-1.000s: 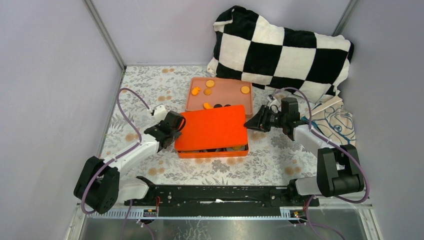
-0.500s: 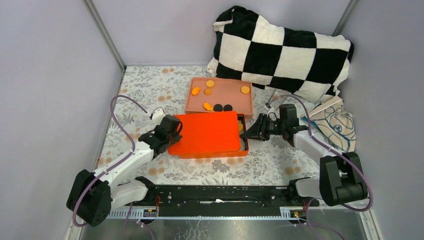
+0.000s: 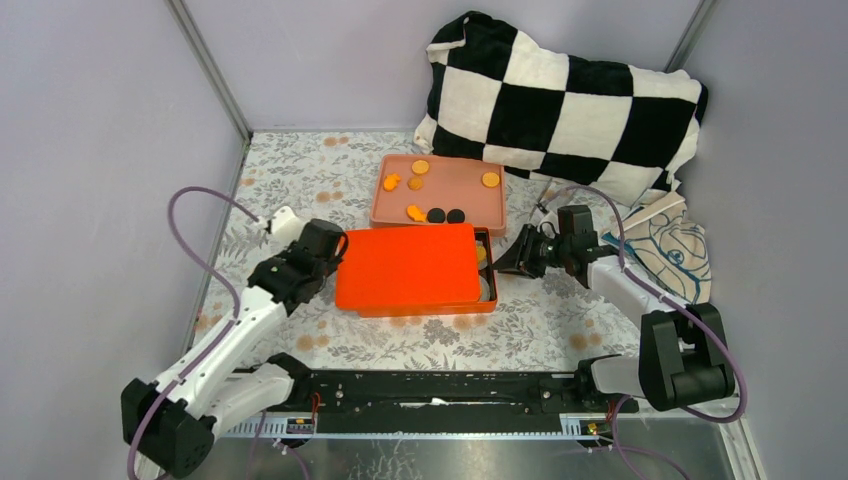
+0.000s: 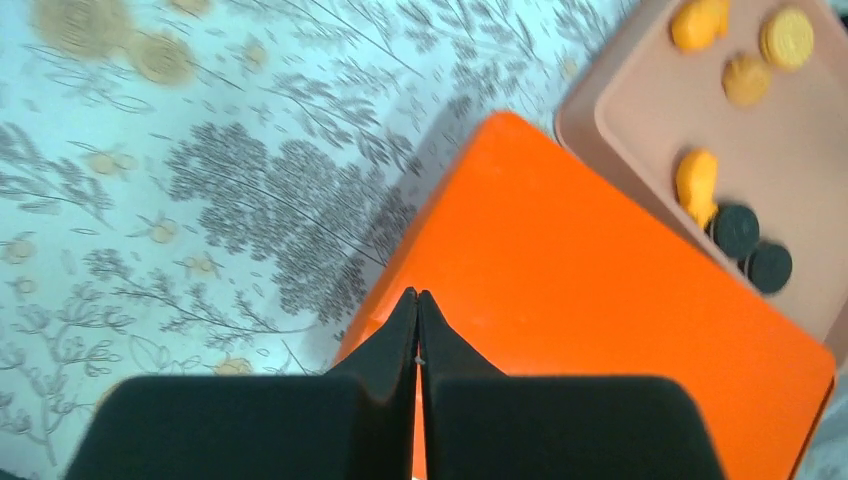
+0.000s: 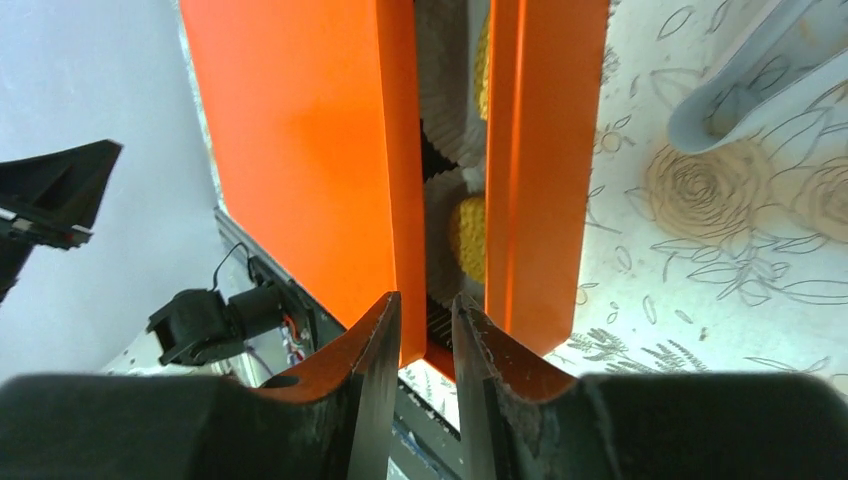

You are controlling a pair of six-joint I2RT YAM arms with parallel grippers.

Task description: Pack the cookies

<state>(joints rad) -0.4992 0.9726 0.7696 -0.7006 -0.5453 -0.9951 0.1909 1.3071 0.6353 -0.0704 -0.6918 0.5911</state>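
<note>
My overhead camera looks down from behind; my 2 close wrist cameras share the flat orange plastic lid [image 3: 408, 265]

Table [image 3: 300, 180], floral-print cover. Mid-table: orange box [image 3: 486, 303], lid [image 3: 405, 265] resting shifted left. Just behind, toward far edge: pink tray [image 3: 465, 190]. Far-right corner: checkered pillow [image 3: 560, 100]. Right edge: printed cloth [image 3: 675, 250].

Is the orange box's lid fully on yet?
Not fully: the lid sits shifted left, leaving a gap at the box's right end where cookies show.
</note>
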